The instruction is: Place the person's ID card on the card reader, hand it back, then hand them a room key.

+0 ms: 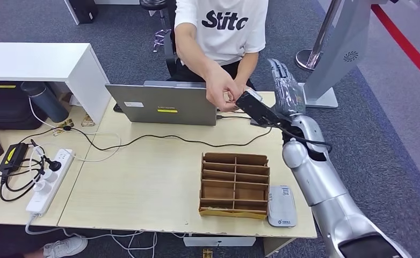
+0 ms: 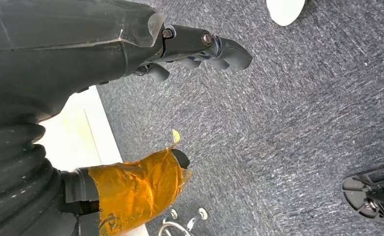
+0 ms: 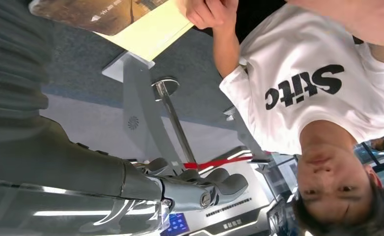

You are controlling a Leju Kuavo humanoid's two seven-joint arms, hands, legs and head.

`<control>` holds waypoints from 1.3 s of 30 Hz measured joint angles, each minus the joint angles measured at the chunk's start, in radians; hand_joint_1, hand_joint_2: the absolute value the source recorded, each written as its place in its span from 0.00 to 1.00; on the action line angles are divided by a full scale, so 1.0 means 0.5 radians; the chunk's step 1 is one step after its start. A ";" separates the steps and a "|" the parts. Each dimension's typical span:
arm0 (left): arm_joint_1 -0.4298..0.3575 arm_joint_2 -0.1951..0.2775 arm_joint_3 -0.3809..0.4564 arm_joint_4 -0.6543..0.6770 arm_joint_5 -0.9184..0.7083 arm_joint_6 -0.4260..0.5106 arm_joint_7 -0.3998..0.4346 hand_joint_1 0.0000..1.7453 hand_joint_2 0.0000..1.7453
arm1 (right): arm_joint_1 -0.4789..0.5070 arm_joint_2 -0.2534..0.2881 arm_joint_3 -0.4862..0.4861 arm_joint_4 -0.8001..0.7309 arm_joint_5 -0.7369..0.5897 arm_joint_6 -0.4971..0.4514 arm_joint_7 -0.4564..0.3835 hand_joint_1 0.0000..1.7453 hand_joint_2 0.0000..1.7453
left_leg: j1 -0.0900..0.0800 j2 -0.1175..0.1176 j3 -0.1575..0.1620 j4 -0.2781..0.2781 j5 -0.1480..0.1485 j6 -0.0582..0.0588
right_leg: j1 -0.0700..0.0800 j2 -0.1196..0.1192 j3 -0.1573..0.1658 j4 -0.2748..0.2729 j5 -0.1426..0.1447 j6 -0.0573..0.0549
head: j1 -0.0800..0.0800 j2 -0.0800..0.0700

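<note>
The right robot hand (image 1: pixel 286 86) is raised at the far right of the table (image 1: pixel 143 177), fingers apart and empty, and the person's hands (image 1: pixel 226 91) hold something small beside it, perhaps the card, so it could drop between them.

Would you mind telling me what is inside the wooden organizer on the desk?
The wooden organizer is split into slots by dividers. The slots facing the head camera look empty, with no cards showing. The lowest slots, behind its front wall, are too shadowed to tell. A white card reader lies beside it.
</note>
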 joint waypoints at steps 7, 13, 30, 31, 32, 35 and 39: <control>-0.007 0.000 -0.019 -0.001 -0.011 0.034 0.000 0.00 1.00 | -0.079 0.066 0.022 0.173 -0.028 0.008 0.018 0.75 1.00 | 0.000 -0.001 -0.005 0.000 0.000 0.000 | 0.000 0.000 -0.005 0.000 0.000 0.000 | 0.000 0.000; -0.007 0.000 -0.023 -0.001 -0.023 0.048 0.002 0.00 1.00 | -0.089 0.084 0.033 0.212 -0.063 0.018 0.011 1.00 1.00 | 0.000 -0.001 -0.006 0.000 0.000 0.000 | 0.000 -0.001 -0.006 0.000 0.000 0.000 | 0.000 0.000; -0.007 0.000 -0.023 -0.001 -0.024 0.059 0.002 0.00 1.00 | -0.099 0.085 0.048 0.253 -0.096 0.042 -0.009 1.00 1.00 | 0.000 -0.002 -0.009 0.000 0.000 0.000 | 0.000 -0.002 -0.008 0.000 0.000 0.000 | 0.000 0.000; -0.007 0.000 -0.023 -0.001 -0.024 0.060 0.002 0.00 1.00 | -0.100 0.085 0.048 0.254 -0.107 0.042 -0.019 1.00 1.00 | 0.000 -0.002 -0.009 0.000 0.000 0.000 | 0.000 -0.002 -0.008 0.000 0.000 0.000 | 0.000 0.000; -0.006 0.000 -0.023 -0.001 -0.024 0.061 0.003 0.00 1.00 | -0.100 0.086 0.047 0.254 -0.135 0.043 -0.042 1.00 1.00 | 0.000 -0.002 -0.009 0.000 0.000 0.000 | 0.000 -0.002 -0.008 0.000 0.000 0.000 | 0.000 0.000; -0.003 -0.001 -0.023 -0.001 -0.019 0.071 0.001 0.00 1.00 | -0.061 0.090 0.021 0.191 -0.332 0.056 -0.165 1.00 1.00 | 0.000 -0.002 -0.008 0.000 0.000 0.000 | 0.000 -0.002 -0.008 0.000 0.000 0.000 | 0.000 0.000; 0.013 -0.004 -0.023 -0.001 -0.003 0.079 -0.010 0.00 1.00 | 0.049 0.092 -0.014 -0.025 -0.477 0.092 -0.208 1.00 1.00 | 0.000 -0.001 -0.009 0.000 -0.001 0.000 | 0.000 -0.001 -0.010 -0.001 0.000 0.000 | 0.000 0.000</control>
